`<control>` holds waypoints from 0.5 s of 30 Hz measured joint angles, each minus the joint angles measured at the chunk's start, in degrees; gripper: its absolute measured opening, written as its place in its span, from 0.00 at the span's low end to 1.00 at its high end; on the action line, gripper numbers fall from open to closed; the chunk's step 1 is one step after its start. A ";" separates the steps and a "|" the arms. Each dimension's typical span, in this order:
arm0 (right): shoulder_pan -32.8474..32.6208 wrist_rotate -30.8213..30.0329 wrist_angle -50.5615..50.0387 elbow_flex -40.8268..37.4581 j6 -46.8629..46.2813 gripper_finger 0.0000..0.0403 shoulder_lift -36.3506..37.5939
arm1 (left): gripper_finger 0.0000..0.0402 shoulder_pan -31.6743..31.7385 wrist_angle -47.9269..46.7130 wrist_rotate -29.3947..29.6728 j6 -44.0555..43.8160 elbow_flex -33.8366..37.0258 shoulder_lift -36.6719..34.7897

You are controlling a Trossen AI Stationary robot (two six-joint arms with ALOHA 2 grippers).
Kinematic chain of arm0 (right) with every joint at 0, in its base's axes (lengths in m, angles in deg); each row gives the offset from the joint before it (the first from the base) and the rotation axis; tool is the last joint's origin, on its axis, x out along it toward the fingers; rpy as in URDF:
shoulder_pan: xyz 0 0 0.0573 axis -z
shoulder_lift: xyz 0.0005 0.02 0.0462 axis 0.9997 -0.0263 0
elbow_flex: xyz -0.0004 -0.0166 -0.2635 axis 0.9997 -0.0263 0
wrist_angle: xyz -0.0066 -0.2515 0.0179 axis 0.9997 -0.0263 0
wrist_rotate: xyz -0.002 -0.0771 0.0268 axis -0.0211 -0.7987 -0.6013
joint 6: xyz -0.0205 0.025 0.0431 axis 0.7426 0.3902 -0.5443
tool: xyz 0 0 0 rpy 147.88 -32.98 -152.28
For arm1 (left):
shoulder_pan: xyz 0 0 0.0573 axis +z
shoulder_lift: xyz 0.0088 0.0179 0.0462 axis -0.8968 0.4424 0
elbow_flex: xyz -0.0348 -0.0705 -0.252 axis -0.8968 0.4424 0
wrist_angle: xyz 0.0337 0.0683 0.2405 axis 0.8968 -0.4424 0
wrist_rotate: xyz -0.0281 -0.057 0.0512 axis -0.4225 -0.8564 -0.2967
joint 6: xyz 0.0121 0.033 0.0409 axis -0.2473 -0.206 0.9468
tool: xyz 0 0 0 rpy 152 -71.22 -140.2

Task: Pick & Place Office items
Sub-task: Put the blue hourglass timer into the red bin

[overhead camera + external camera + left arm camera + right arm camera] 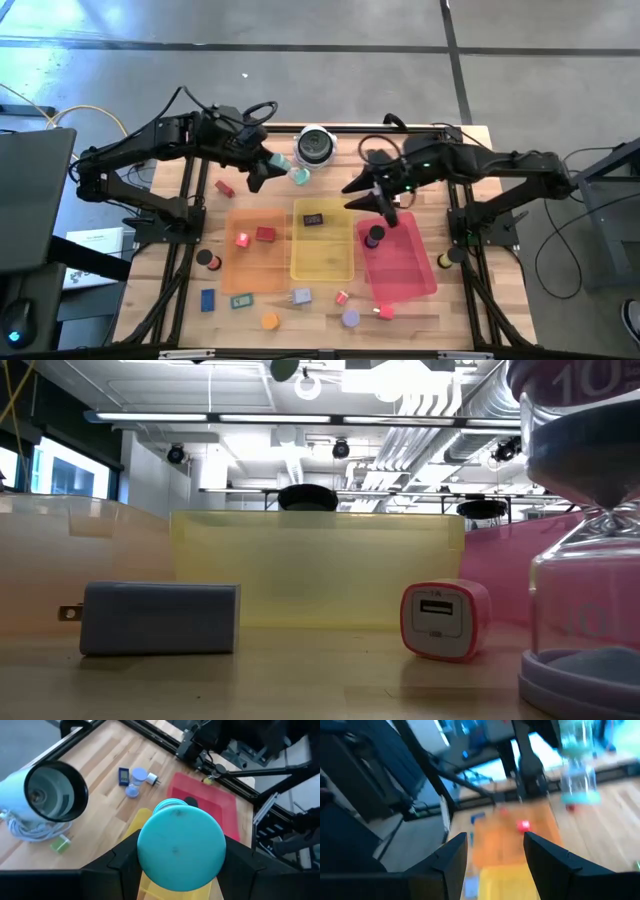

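Robotics lab / open industrial-style workspace, not a home.

Low view: exposed ceiling ducts (440, 400), strip lights (300, 422), hanging round fixtures, big windows (70, 470) at one side. High view: polished concrete floor (300, 30) with seam lines, wooden table (300, 310) on a black metal frame (170, 290), two dark robot arms mounted on it, loose cables (40, 105) and a laptop-like device (30, 200) beside the rig.
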 joint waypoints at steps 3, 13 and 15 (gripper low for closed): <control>-0.89 0.02 2.60 0.04 2.01 0.46 1.92 | 0.47 0.00 0.12 -0.13 0.54 0.00 0.00; -3.37 -14.56 5.27 0.05 5.47 0.46 2.36 | 0.47 -0.52 0.07 -0.75 0.62 0.00 -0.02; -3.33 -18.67 5.57 0.04 5.69 0.46 1.68 | 0.47 -0.90 0.03 -0.81 0.63 0.00 -0.02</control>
